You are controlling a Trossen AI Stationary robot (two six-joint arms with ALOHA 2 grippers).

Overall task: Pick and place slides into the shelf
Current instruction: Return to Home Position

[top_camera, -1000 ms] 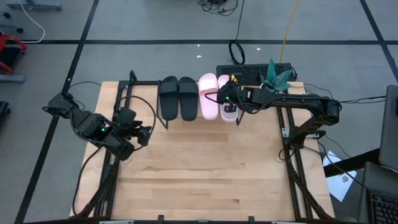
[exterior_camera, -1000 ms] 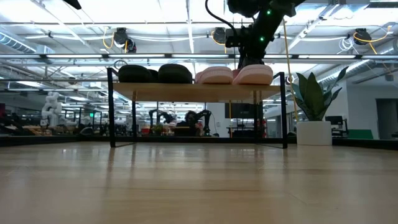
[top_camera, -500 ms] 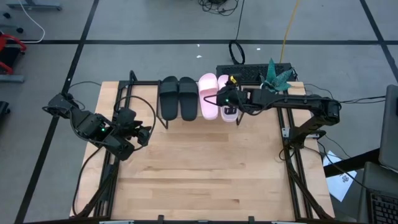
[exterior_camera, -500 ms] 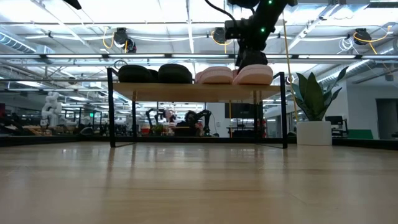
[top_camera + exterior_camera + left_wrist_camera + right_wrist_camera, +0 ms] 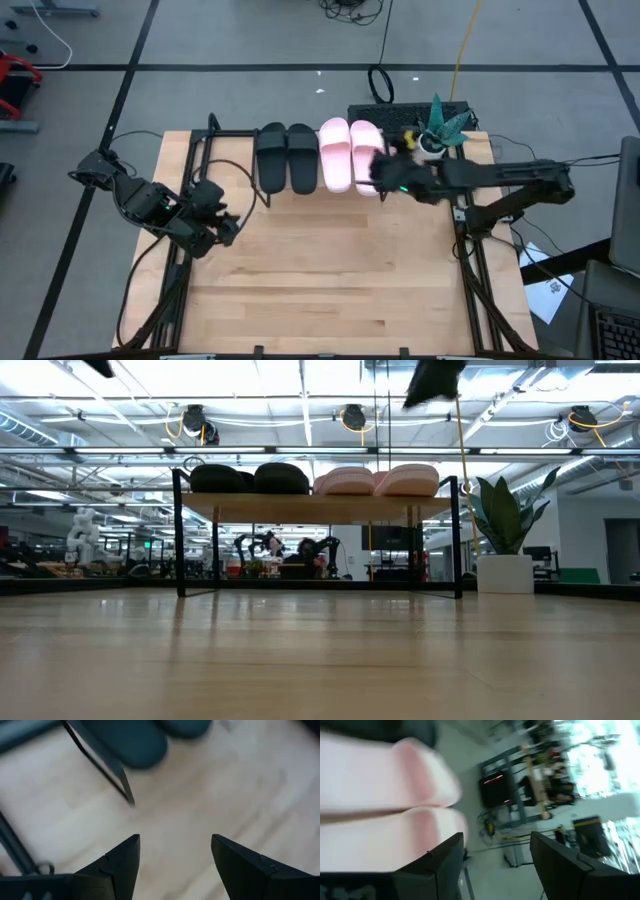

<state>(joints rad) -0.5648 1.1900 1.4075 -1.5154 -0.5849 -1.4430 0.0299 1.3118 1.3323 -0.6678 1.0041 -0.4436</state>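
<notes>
The shelf [image 5: 315,503] stands at the table's far edge. On its plank top lie the slides side by side, soles down: two black ones [image 5: 272,157] [image 5: 302,157] on the left and two pink ones [image 5: 334,155] [image 5: 365,152] on the right. My right gripper [image 5: 380,172] hovers open, just right of the right pink slide and above shelf height, showing blurred in the low view [image 5: 432,380]. Its wrist view [image 5: 495,840] looks over both pink slides [image 5: 385,775]. My left gripper [image 5: 175,842] hangs open above bare table at the left [image 5: 225,215], near the shelf's left leg [image 5: 107,767].
A potted plant [image 5: 438,128] sits to the right of the shelf, and a black keyboard [image 5: 400,115] sits behind the shelf's right end. Cables run along the table's left side [image 5: 215,165]. The near half of the wooden tabletop [image 5: 330,270] lies bare.
My right gripper has pulled away from the right pink slide, going up and toward the table's right edge. The slide has stayed on the shelf beside the other pink one.
</notes>
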